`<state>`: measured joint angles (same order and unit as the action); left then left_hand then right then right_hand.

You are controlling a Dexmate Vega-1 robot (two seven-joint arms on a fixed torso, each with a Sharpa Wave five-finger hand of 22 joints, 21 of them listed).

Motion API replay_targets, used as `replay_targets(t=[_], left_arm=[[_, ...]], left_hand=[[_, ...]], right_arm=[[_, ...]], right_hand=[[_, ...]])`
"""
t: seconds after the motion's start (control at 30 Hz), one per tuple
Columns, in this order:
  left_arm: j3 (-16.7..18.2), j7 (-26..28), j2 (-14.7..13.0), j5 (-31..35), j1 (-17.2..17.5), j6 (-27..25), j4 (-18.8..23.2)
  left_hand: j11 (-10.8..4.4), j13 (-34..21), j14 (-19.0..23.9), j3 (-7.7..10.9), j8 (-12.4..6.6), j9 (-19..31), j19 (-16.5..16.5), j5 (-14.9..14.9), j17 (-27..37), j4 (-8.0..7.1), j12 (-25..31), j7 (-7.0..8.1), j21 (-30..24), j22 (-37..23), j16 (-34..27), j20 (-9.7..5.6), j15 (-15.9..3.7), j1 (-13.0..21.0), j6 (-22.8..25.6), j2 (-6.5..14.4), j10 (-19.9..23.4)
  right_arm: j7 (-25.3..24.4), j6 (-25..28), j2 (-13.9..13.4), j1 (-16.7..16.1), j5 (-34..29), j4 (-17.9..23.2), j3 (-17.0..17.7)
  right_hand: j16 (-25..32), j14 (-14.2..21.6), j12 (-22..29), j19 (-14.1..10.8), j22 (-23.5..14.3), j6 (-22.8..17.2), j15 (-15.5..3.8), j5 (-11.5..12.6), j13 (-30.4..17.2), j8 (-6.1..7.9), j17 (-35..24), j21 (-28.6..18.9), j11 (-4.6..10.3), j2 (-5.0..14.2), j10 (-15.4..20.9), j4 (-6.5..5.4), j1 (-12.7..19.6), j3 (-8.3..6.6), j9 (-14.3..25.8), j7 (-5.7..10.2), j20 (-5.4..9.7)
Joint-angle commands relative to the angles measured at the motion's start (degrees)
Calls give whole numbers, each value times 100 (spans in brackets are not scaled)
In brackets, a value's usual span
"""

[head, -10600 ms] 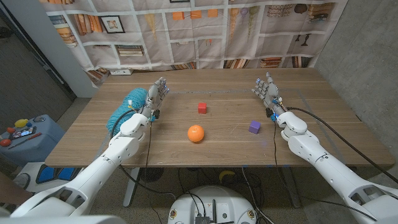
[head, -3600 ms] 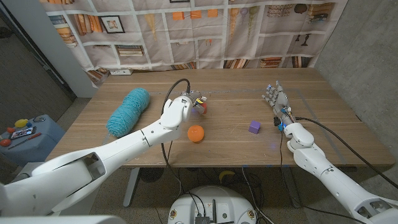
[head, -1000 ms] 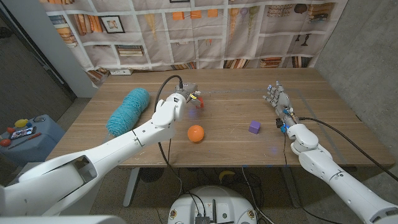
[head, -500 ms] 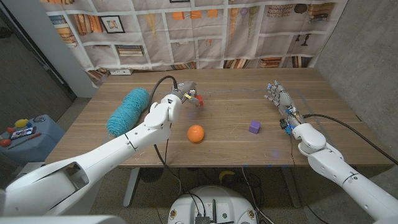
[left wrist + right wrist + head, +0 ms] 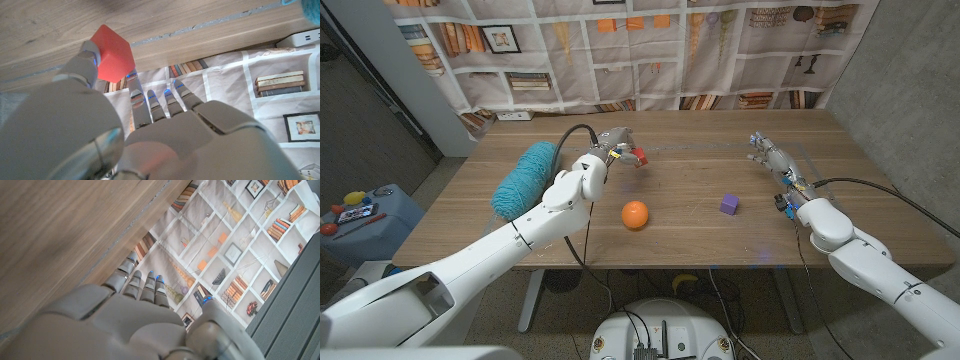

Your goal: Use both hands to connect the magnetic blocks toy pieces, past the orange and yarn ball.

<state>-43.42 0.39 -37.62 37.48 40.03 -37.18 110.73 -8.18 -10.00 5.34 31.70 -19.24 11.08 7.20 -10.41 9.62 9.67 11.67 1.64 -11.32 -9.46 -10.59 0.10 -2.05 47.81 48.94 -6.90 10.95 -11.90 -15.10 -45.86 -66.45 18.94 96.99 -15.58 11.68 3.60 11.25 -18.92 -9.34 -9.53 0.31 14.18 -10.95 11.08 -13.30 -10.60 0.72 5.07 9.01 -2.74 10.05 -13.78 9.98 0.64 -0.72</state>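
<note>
While the teal yarn ball (image 5: pixel 525 176) sits by the tabletop's left edge, the left hand (image 5: pixel 611 147) pinches the red block (image 5: pixel 640 156) aloft, orange (image 5: pixel 634 214) mid-table, purple block (image 5: pixel 729 204) rightward, right hand (image 5: pixel 772 157) empty with fingers spread.

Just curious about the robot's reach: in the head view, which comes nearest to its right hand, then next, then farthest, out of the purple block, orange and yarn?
From the right hand:
1. Purple block, just beside it.
2. Orange, mid-table.
3. Yarn, far left side.
</note>
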Motion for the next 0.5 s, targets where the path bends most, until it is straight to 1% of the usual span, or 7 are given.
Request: replay_targets(t=[0.03,0.07,0.2,0.23,0.4,0.5], left_arm=[[358,631,-28,-679,284,286,77],[406,674,-32,-781,309,357,64],[579,952,5,-1136,420,637,-32],[598,1007,15,-1195,432,680,-47],[606,1171,22,-1339,457,736,-61],[631,1270,36,-1441,485,774,-65]], left_hand=[[9,-10,57,-17,9,16,42,-25,18,-11,4,351,22,-27,8,-16,-65,15,416,68,63],[9,-10,56,-19,10,16,41,-26,18,-11,3,348,23,-27,8,-18,-65,16,417,70,63],[4,-11,42,-34,36,18,36,-30,18,-15,-5,356,29,-28,16,-16,-57,15,384,88,61],[5,-11,40,-37,38,19,32,-31,18,-16,-7,355,31,-28,17,-15,-56,15,384,91,60],[30,-11,22,-49,52,20,33,-35,18,-19,-13,350,33,-29,24,-8,-40,16,377,106,58],[17,-12,18,-58,46,22,36,-37,19,-21,-12,340,34,-29,25,-8,-35,15,411,118,73]], right_arm=[[-600,937,-431,-490,-711,971,213],[-646,1068,-473,-532,-770,1079,234],[-717,1463,-650,-675,-967,1424,310],[-746,1635,-694,-711,-1015,1533,329],[-795,2042,-868,-877,-1212,1865,411],[-791,2291,-994,-972,-1334,2057,459]], right_hand=[[15,11,-7,-6,-16,-18,8,-23,5,8,2,0,-41,-65,1,75,85,-18,24,23,36],[13,8,-8,-2,-15,-13,7,-25,5,6,4,1,-43,-72,0,86,94,-20,25,29,37],[-8,-34,-18,66,-15,18,7,-45,3,-3,30,25,-45,-127,-27,194,197,-39,30,53,35],[-11,-41,-22,78,-15,18,5,-49,3,-2,35,28,-39,-137,-40,217,220,-44,31,57,40],[-25,-76,-32,129,-16,25,17,-64,2,-3,53,39,-8,-166,-73,293,292,-61,34,63,35],[-37,-111,-41,163,-16,34,22,-74,1,-5,63,45,-5,-176,-104,338,337,-73,36,62,38]])
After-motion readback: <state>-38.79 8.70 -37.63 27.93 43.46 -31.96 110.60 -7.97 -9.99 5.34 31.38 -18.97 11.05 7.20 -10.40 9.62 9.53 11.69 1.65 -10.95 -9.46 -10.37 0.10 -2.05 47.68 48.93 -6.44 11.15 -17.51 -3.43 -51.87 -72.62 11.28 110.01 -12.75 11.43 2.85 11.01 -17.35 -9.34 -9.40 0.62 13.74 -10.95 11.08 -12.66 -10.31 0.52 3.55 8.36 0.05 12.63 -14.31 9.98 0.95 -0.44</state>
